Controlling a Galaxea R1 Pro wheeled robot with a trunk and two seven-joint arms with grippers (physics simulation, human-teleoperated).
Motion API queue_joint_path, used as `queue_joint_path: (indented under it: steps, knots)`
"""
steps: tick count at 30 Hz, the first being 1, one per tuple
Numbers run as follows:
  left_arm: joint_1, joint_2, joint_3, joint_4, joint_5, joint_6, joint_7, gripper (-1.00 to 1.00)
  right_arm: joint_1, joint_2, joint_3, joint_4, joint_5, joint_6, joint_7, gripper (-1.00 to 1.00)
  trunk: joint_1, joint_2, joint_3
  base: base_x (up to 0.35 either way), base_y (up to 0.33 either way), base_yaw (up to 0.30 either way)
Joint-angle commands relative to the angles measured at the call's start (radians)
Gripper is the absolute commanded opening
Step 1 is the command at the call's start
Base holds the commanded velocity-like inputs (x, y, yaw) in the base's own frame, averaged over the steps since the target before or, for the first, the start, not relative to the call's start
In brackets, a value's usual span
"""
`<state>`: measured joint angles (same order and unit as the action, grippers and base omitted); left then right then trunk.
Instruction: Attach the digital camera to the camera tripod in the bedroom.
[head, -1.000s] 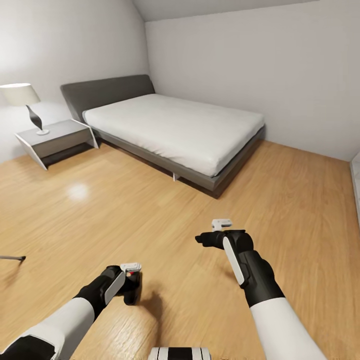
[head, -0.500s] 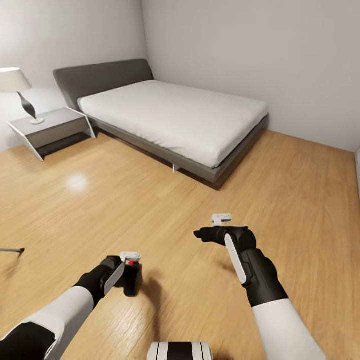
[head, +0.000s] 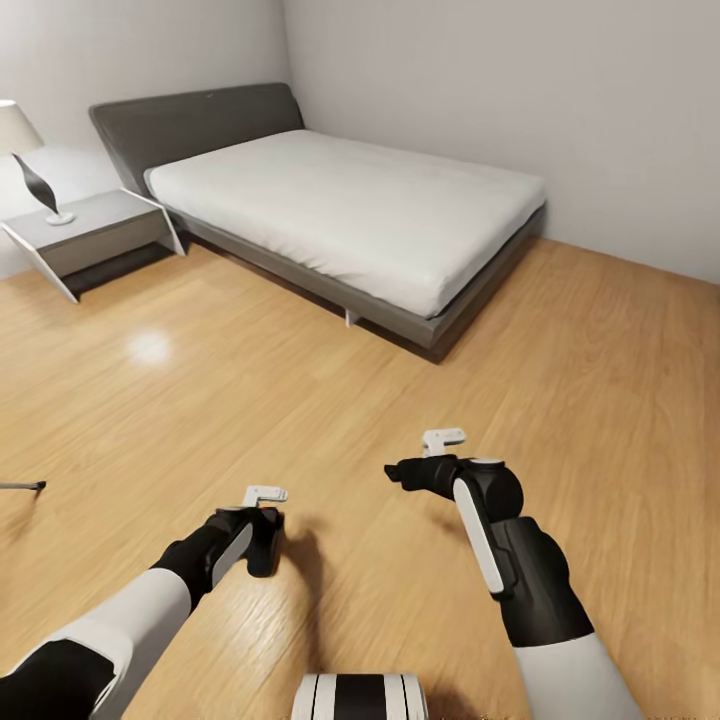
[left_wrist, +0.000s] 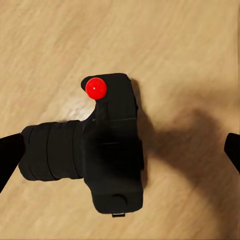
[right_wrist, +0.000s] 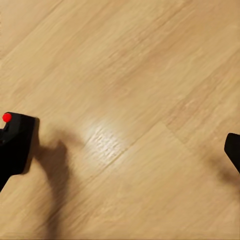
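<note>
L gripper (head: 262, 535) fingers spread above the digital camera (left_wrist: 100, 150), resting on the floor w/ tripod leg tip in view; R gripper (head: 405, 472) fingers spread, empty, over bedroom floor (head: 300, 400).

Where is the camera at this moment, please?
The camera is at the left tool, low and left of middle in the head view, on the wood floor; the bed stands far ahead.

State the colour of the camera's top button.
Bright red button on the black camera; clearest in the left wrist view.
</note>
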<state>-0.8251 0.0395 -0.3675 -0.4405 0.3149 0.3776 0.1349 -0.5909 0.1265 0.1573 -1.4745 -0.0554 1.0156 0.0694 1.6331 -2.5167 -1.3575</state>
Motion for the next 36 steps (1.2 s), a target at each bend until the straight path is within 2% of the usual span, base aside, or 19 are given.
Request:
queue_joint_path:
  steps: [1,8,17,25,34,36]
  knots:
    - [0.000,0.001,-0.008,-0.003,0.011,0.004,0.008,1.00,0.000,0.000,0.000,-0.001,-0.004,0.004,-0.001,1.00,0.000,-0.001,-0.005,0.000,0.000,0.000]
    - [-0.008,0.001,-0.008,-0.007,0.007,-0.035,0.002,1.00,0.008,0.003,0.013,-0.024,-0.003,0.013,-0.002,1.00,0.003,-0.002,-0.032,0.000,0.000,0.000]
    - [0.001,0.002,-0.004,-0.014,0.011,-0.102,0.006,1.00,0.020,0.005,0.044,-0.022,-0.001,0.013,-0.004,1.00,0.003,-0.002,-0.032,0.000,0.000,0.000]
    - [0.018,-0.013,-0.005,-0.036,0.008,-0.128,0.027,1.00,0.037,0.005,0.073,-0.021,0.001,0.009,-0.009,1.00,0.007,-0.004,-0.063,0.000,0.000,0.000]
    - [0.027,-0.018,-0.008,-0.042,0.005,-0.150,0.045,1.00,0.042,0.005,0.079,-0.026,0.004,-0.002,-0.011,1.00,0.011,-0.006,-0.098,0.000,0.000,0.000]
    - [0.030,-0.017,-0.008,-0.042,0.005,-0.159,0.045,1.00,0.042,0.003,0.079,-0.033,0.005,-0.007,-0.012,1.00,0.011,-0.006,-0.098,0.000,0.000,0.000]
